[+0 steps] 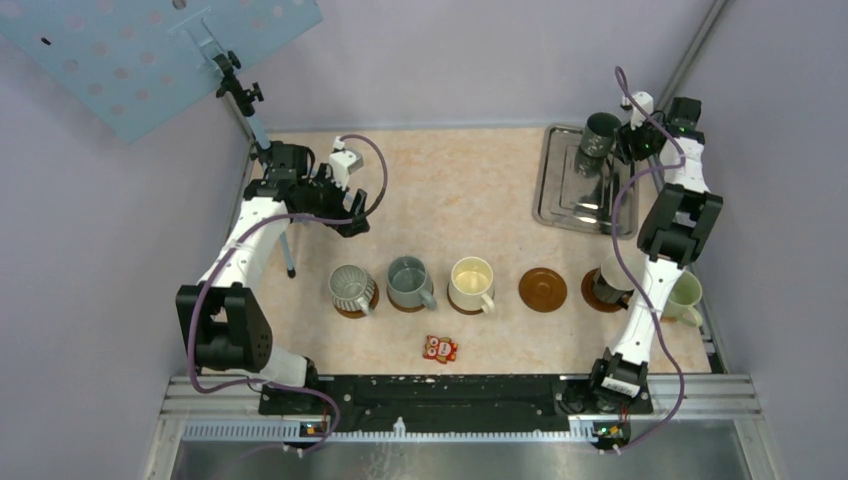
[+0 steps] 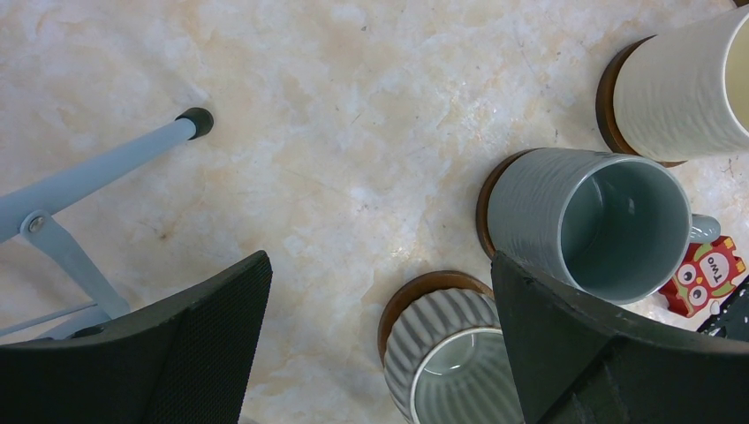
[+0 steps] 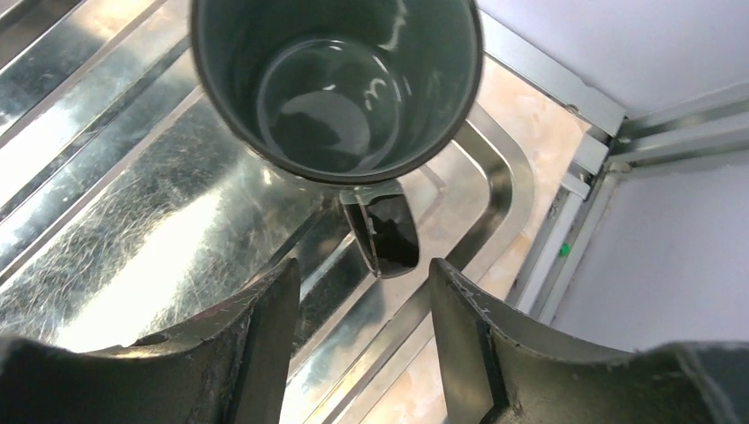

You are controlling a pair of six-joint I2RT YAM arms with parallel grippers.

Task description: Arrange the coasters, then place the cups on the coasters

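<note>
R gripper (image 3: 358,291), jaws apart at handle (image 3: 386,231) of dark mug (image 3: 336,88) on tray (image 3: 106,265), may pinch off-centre & tip mug; L gripper (image 2: 380,261), jaws wide open, well left of tray.

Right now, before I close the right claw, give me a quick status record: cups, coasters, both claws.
On coasters: ribbed grey mug, blue-grey mug, cream mug
Free: bare coaster, right of cream mug
On metal tray: dark mug
Right claw: open, fingertips flanking dark mug's handle
Left claw: open, empty
</note>
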